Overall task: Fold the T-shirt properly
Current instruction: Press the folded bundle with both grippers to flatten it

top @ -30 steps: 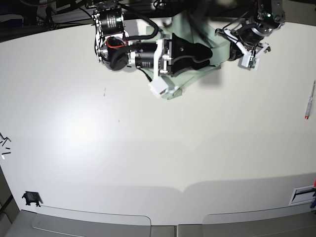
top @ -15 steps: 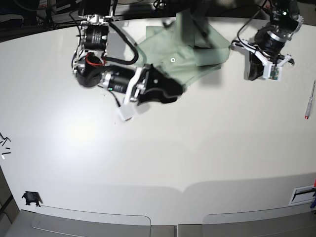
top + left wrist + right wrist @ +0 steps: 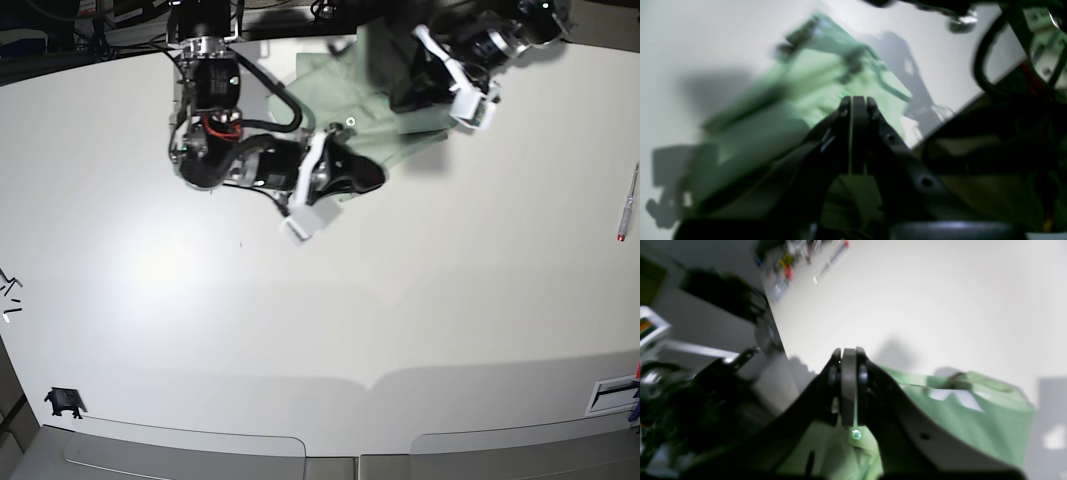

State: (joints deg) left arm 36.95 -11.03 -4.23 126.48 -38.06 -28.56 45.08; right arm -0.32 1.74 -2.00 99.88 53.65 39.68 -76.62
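The pale green T-shirt (image 3: 365,100) lies crumpled at the far middle of the white table (image 3: 300,330). My right gripper (image 3: 372,178) is at the shirt's near edge, lying low and pointing right. In the right wrist view its jaws (image 3: 848,355) are shut, no cloth shows between the tips, and the shirt (image 3: 957,406) with a small button (image 3: 856,434) spreads below them. My left gripper (image 3: 408,98) hovers over the shirt's far right part. Its jaws (image 3: 853,103) are shut and empty, with the blurred shirt (image 3: 800,86) beyond them.
A red-tipped pen (image 3: 627,205) lies near the right edge. A small black clip (image 3: 63,402) sits at the near left corner, and tiny dark bits (image 3: 8,295) lie at the left edge. A white label (image 3: 612,395) sits at the near right.
The right arm swung left off the shirt, then came back to its near edge, and its jaws closed. The left arm moved from right of the shirt to above its far right part.
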